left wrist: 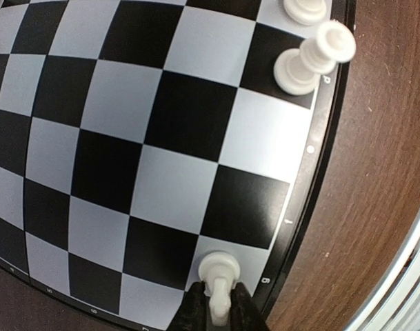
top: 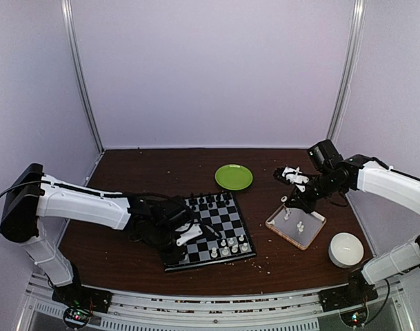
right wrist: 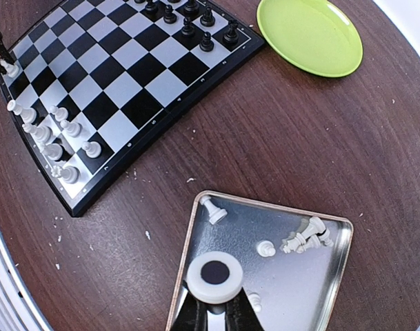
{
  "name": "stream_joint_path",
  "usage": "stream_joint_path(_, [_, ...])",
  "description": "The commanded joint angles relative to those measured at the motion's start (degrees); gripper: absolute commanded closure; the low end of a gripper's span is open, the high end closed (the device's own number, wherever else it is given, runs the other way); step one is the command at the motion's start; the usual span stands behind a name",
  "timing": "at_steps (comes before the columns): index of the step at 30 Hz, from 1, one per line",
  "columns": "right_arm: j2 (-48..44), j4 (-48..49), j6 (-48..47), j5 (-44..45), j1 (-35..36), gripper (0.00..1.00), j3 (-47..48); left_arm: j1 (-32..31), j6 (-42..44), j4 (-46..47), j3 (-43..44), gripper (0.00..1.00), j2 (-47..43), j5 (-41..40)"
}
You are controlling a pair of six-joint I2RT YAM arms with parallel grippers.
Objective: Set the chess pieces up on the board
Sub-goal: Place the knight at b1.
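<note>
Nearest, at the near left corner of the board (top: 208, 215), low over the rim: left hand (left wrist: 218, 305). Between its fingers (left wrist: 196, 312), a white chessman (left wrist: 218, 267), upright on the pale square next to the corner one. Fingers close on either side of its head; cannot tell whether pinching or merely flanking.

Along the same near edge, towards the right end: more white chessmen (right wrist: 51, 138), upright in two short rows, one to a square.

Off to the right on the bench (top: 127, 172), near the front edge: a round white object (top: 346, 249). Just beyond and left of it, a square metal tray (right wrist: 292, 296), well apart from the board. Inside, a few white chessmen lying on their sides: one alone by a corner, a small heap by another.

Above the tray: right hand (right wrist: 215, 309), pinching another white piece (right wrist: 214, 274), round base with its dark centre turned up at the wrist camera.

Further back, along the board's far edge: black chessmen (right wrist: 189, 21), upright on their squares.

Farthest, a green plate (top: 234, 176) on the bench, just past the board's far right corner.
</note>
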Motion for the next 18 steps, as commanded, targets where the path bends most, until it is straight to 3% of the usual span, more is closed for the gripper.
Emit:
stream_joint_path(1, [0.41,-0.25,-0.60,-0.26,-0.30,0.96,-0.27,-0.32,0.16,0.98,-0.79,0.87,-1.59,0.36])
stream_joint_path(18, [0.72,-0.43,-0.65,-0.17,-0.34,0.96,-0.29,-0.32,-0.09,2.73,-0.18,0.85,-1.71,-0.16])
